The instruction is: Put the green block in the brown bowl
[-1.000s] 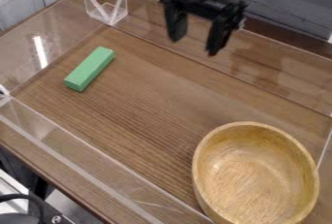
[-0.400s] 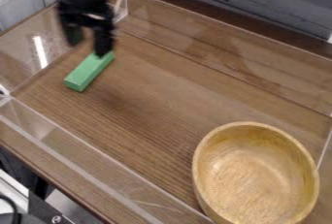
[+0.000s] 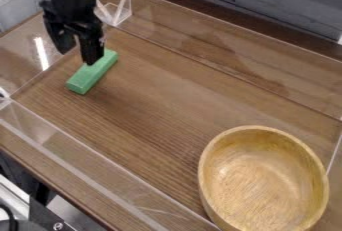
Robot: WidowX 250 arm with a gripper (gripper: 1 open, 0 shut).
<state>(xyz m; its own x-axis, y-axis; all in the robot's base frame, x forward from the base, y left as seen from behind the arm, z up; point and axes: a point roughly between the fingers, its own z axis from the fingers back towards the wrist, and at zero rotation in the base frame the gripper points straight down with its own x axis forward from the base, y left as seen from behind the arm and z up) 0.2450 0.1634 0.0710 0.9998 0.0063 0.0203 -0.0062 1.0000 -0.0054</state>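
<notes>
The claw is hanging with its fingers apart; the bright green rectangular block is lying toward ten o'clock on the brown wooden table; the large round tan wooden bowl is sitting toward five o'clock.

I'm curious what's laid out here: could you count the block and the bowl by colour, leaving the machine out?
Green: 1, the block
Light brown: 1, the bowl
Total: 2
</notes>
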